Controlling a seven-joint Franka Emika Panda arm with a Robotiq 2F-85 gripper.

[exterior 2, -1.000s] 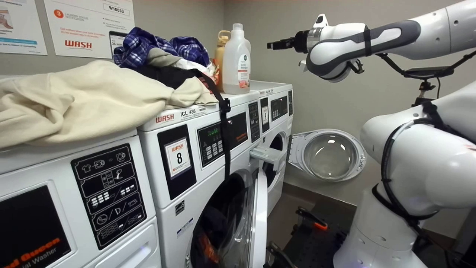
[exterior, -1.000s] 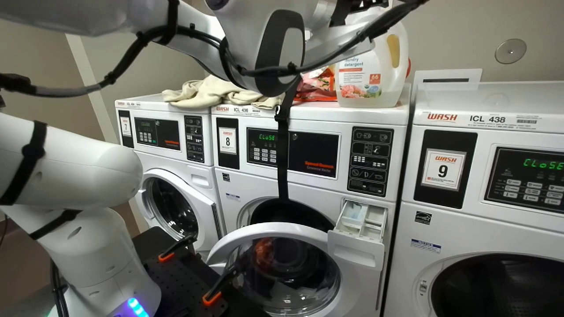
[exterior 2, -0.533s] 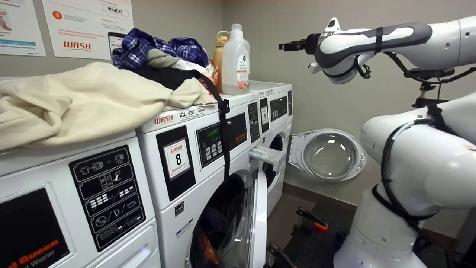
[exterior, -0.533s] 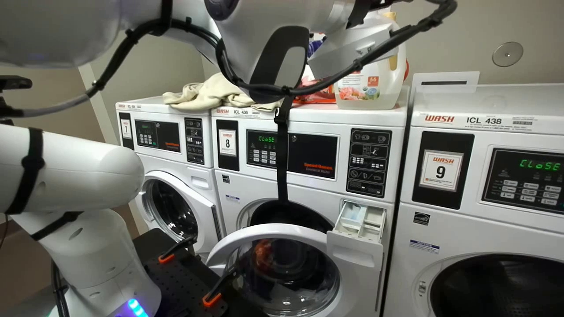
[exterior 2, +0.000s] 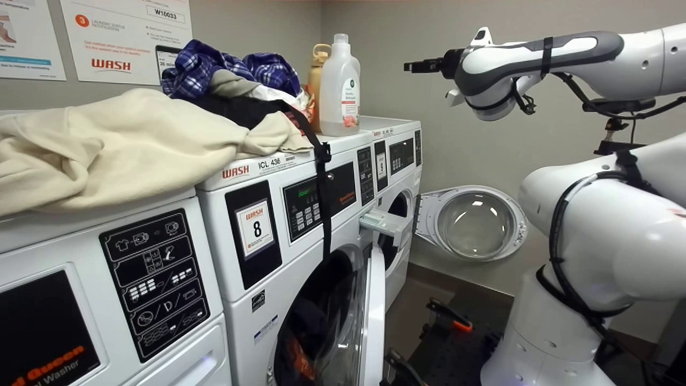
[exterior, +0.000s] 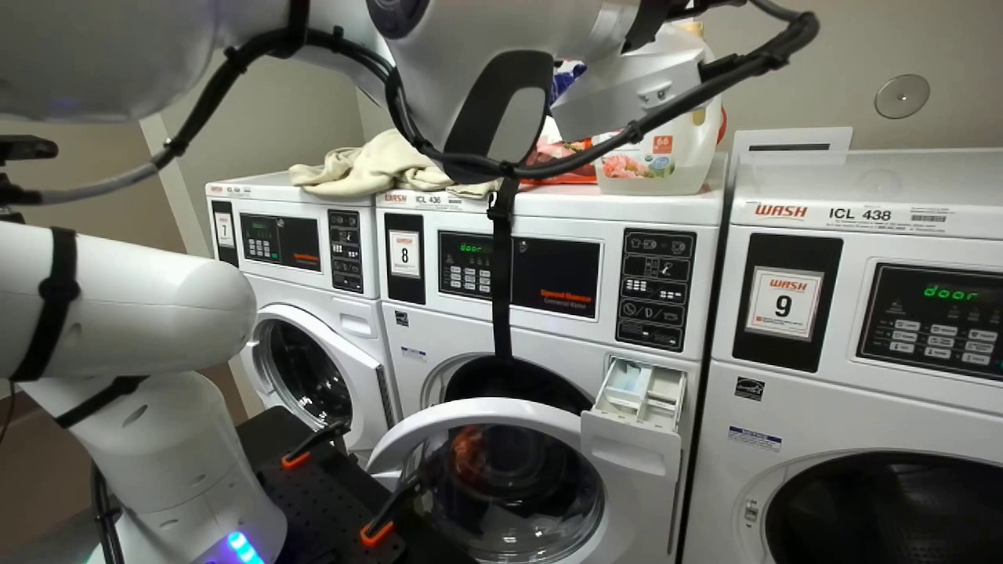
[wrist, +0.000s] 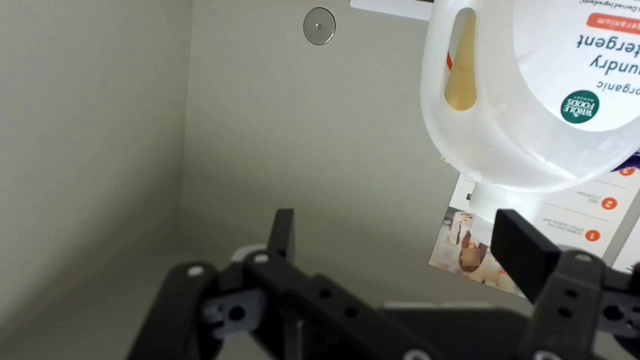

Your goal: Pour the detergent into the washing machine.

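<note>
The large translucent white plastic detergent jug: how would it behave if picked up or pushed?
The jug is probably light for its size, as liquid seems to show only near its base. Standing tall, it might tip if pushed near the white plastic cap. Its smooth-looking plastic may be slippery.

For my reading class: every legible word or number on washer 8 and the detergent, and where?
"WASH": washing machine, top edge; number sign
"ICL 436": top edge
"8": number sign
"door": display
"Speed Queen Commercial Washer": black panel
"WHOLE FOODS MARKET": detergent, label
"organic laundry detergent": label
"66": label
Others: too small, cut off
</note>
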